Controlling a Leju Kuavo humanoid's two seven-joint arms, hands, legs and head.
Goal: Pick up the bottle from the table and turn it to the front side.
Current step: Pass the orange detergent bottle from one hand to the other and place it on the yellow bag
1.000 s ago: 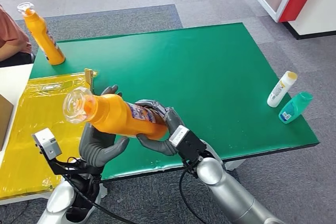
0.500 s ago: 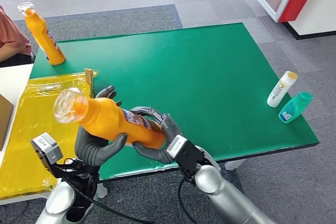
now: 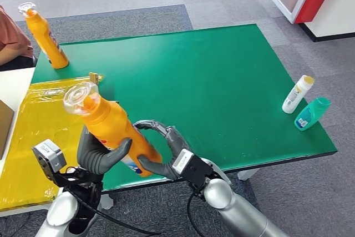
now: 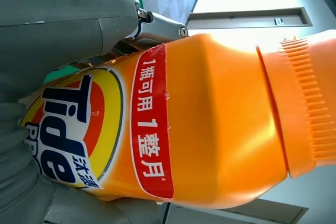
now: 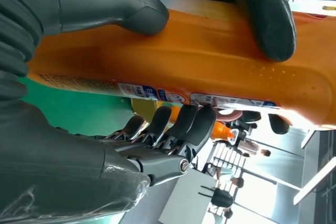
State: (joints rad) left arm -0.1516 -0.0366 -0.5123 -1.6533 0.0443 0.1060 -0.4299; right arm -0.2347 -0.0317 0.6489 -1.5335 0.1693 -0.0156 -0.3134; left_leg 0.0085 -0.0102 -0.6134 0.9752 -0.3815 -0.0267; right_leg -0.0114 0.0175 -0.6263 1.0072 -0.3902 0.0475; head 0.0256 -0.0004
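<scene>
Now both hands, left hand [image 3: 100, 154] and right hand [image 3: 161, 149], seemingly grip the tilted bottle [image 3: 113, 129].

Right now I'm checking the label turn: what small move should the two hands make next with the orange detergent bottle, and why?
Probably keep rolling the orange plastic detergent bottle about its long axis. The left hand and right hand both grip it above the green table, and its Tide front label faces the left wrist camera, not forward.
</scene>
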